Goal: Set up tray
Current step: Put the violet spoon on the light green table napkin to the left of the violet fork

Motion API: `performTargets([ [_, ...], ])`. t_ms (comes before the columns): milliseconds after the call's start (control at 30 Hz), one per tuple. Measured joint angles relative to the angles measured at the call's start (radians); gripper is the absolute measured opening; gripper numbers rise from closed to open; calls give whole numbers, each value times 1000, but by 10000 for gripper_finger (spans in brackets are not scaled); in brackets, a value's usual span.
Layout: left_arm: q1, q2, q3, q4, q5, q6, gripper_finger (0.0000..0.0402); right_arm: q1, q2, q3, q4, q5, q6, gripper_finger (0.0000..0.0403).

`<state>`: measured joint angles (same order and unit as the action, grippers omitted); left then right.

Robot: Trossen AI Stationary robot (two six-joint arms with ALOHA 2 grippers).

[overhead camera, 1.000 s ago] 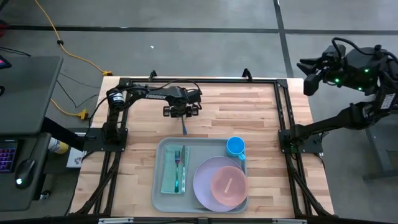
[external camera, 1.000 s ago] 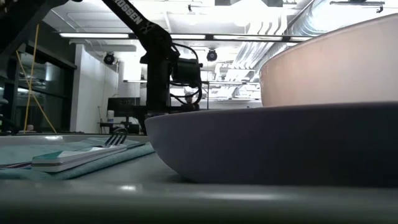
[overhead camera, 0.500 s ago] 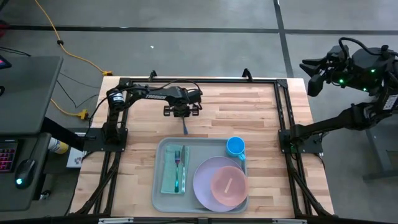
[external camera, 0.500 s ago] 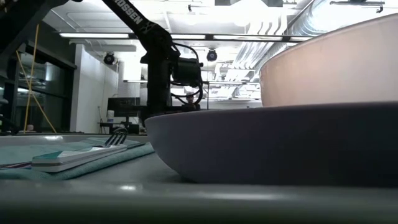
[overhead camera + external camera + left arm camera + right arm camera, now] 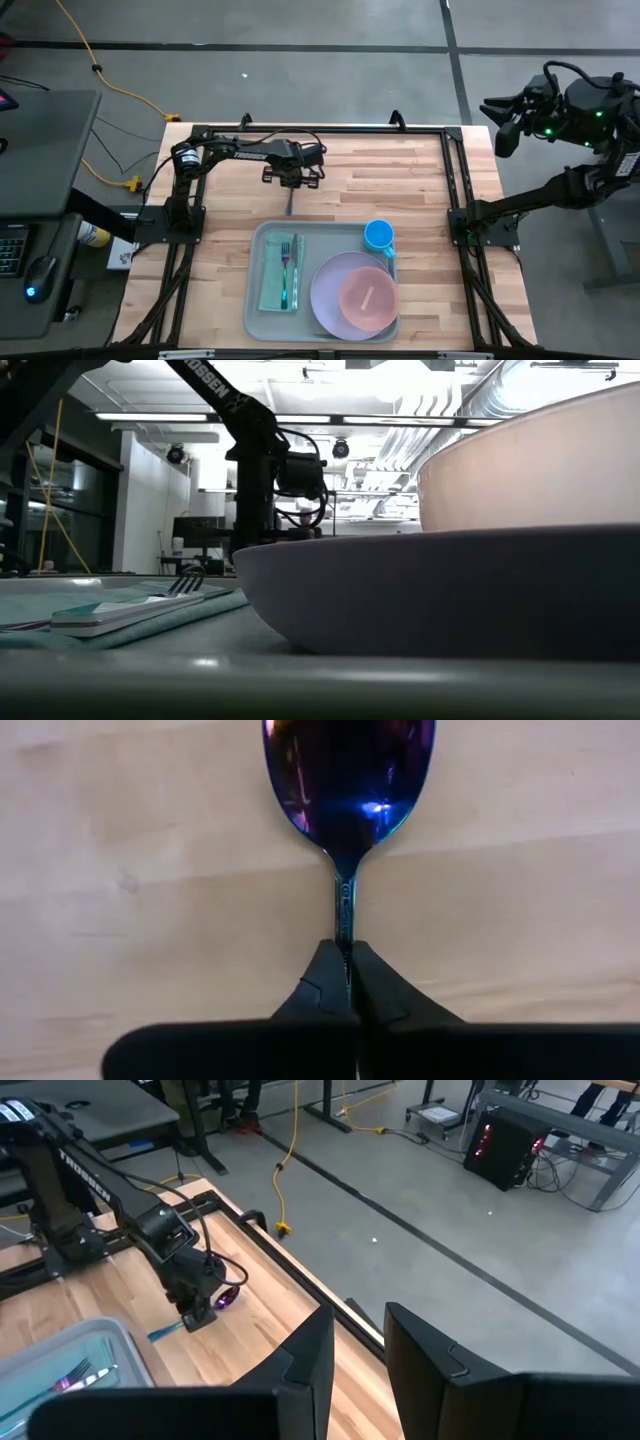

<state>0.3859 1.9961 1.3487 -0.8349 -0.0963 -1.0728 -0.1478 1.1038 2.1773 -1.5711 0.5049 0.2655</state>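
Left gripper [image 5: 349, 970]: jaws clamped on the thin handle of an iridescent purple-blue spoon [image 5: 348, 782], bowl pointing away from the wrist, over bare wood. In the high view the left gripper [image 5: 291, 180] is at the far side of the counter [image 5: 420, 190], spoon handle [image 5: 290, 204] pointing toward the near side, just short of the tray. Right gripper [image 5: 357, 1342]: jaws apart, holding nothing, off the counter's far right corner. The tray [image 5: 258, 310] sits near-centre on the counter; on it a teal cloth [image 5: 272, 272] with a fork [image 5: 285, 252] at left, a lavender plate [image 5: 330, 285] with a pink bowl [image 5: 368, 299] at right, a blue cup [image 5: 379, 236] at the far right corner.
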Motion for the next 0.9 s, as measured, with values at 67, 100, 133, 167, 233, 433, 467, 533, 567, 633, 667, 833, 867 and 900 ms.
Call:
performTargets([
  [67, 0, -1, 0, -2, -2, 32, 13, 0, 0, 0, 0, 0, -5, 69],
  [100, 0, -4, -1, -2, -3, 49, 13, 0, 0, 0, 0, 0, -5, 69],
  [133, 0, -7, -2, -3, -5, 65, 13, 0, 0, 0, 0, 0, -5, 69],
  [167, 1, -10, -4, -4, -8, 78, 13, 0, 0, 0, 0, 0, -6, 69],
  [233, 2, -17, -5, -6, -14, 104, 13, 0, 0, 0, 0, 0, -6, 69],
  [433, 17, -63, -6, 1, -11, 255, 12, 0, 0, 0, 0, 0, -13, 69],
  [467, 20, -75, -6, 1, -14, 278, 12, 0, 0, 0, 0, 0, -13, 69],
  [533, 27, -106, -6, -2, -10, 325, 12, 0, 0, 0, 0, 0, -13, 69],
  [567, 27, -122, -5, -2, -10, 348, 12, 0, 0, 0, 0, 0, -13, 69],
  [633, 27, -156, -5, -13, -6, 388, 12, 0, 0, 0, 0, 0, -12, 69],
  [667, 27, -176, -5, -20, -5, 403, 12, 0, 0, 0, 0, 1, -13, 69],
  [833, 27, -296, -4, -51, 26, 464, 12, 0, 0, 0, 0, 7, -13, 69],
  [867, 27, -326, -4, -52, 44, 483, 12, 0, 0, 0, 0, 7, -13, 69],
  [900, 26, -360, -4, -57, 62, 505, 12, 0, 0, 0, 0, 8, -13, 69],
])
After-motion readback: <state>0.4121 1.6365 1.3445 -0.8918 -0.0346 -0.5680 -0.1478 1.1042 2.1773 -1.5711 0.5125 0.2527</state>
